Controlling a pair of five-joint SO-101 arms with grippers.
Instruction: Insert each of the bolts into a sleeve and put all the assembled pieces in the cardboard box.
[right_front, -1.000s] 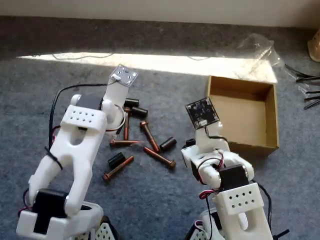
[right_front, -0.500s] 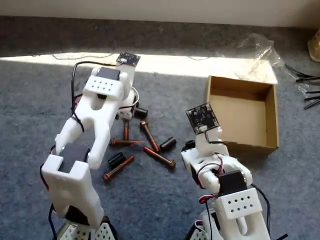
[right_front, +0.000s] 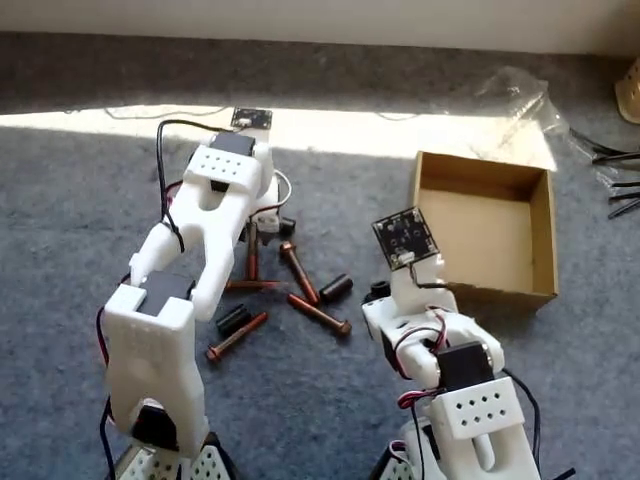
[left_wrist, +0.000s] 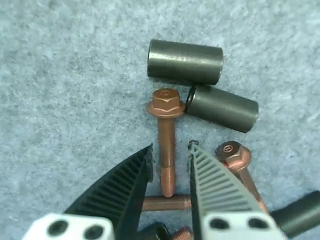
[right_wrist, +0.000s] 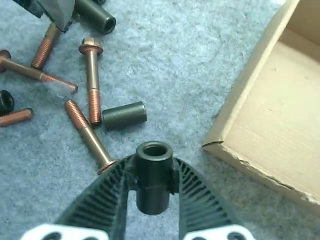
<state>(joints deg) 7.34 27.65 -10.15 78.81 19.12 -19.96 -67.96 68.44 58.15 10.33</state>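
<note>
Several copper bolts (right_front: 298, 272) and dark sleeves (right_front: 335, 288) lie scattered on the grey carpet between the arms. My left gripper (left_wrist: 170, 146) is open and low over one bolt (left_wrist: 166, 125), a finger on each side of its shank without touching it. Two sleeves (left_wrist: 185, 61) lie just beyond that bolt's head. My right gripper (right_wrist: 151, 165) is shut on a dark sleeve (right_wrist: 152, 177), held with its bore facing the camera, a little above the carpet near the cardboard box (right_wrist: 280, 100). The box (right_front: 482, 170) stands open at the right.
A loose sleeve (right_wrist: 124, 115) and two bolts (right_wrist: 91, 82) lie just ahead of the right gripper. A crumpled clear bag (right_front: 510, 95) lies behind the box and black cables (right_front: 615, 185) to its right. A wall edge runs along the back.
The left arm has stretched forward and lowered its gripper over the bolts near the two far sleeves. The right arm with its sleeve has barely shifted.
</note>
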